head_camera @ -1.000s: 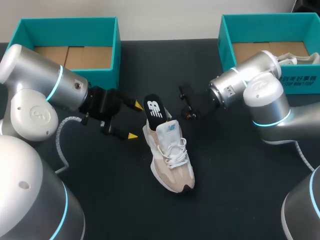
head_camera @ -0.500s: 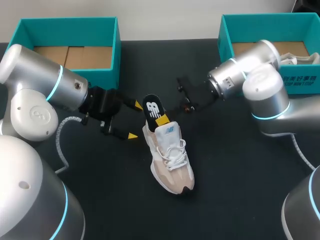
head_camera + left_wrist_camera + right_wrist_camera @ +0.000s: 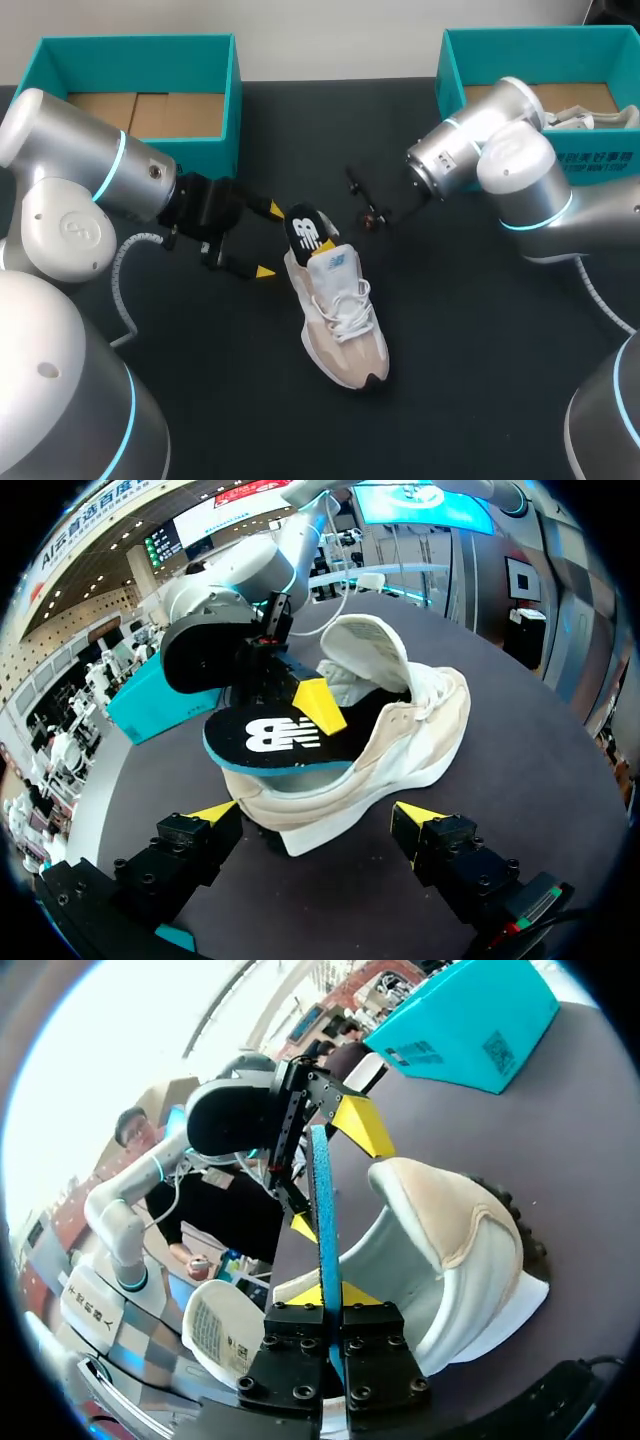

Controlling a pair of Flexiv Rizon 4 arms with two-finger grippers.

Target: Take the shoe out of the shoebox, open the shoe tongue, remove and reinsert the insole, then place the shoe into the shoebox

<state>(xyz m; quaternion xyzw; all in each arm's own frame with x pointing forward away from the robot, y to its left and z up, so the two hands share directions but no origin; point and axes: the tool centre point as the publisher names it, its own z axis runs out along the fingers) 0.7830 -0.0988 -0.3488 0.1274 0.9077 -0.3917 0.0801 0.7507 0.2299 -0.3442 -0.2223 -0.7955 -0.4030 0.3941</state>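
A beige and white shoe (image 3: 340, 320) lies on the black table, heel toward the back. A black insole (image 3: 307, 228) with a white logo sticks up out of its heel opening. My right gripper (image 3: 325, 243) reaches in from the right and is shut on the insole. In the right wrist view the insole (image 3: 324, 1210) runs edge-on between the shut fingers of that gripper (image 3: 330, 1298). My left gripper (image 3: 268, 240) stands open just left of the heel. In the left wrist view the shoe's heel (image 3: 330, 790) sits between the spread tips of the left gripper (image 3: 315, 815), below the insole (image 3: 270, 738).
A teal shoebox (image 3: 228, 95) with a cardboard floor stands at the back left. A second teal shoebox (image 3: 450, 80) at the back right holds another white shoe (image 3: 590, 118). Bare black table lies in front of the shoe.
My right gripper has closed onto the insole, and its wrist turned a little. The insole has sunk a little lower into the shoe. The left arm has not moved.
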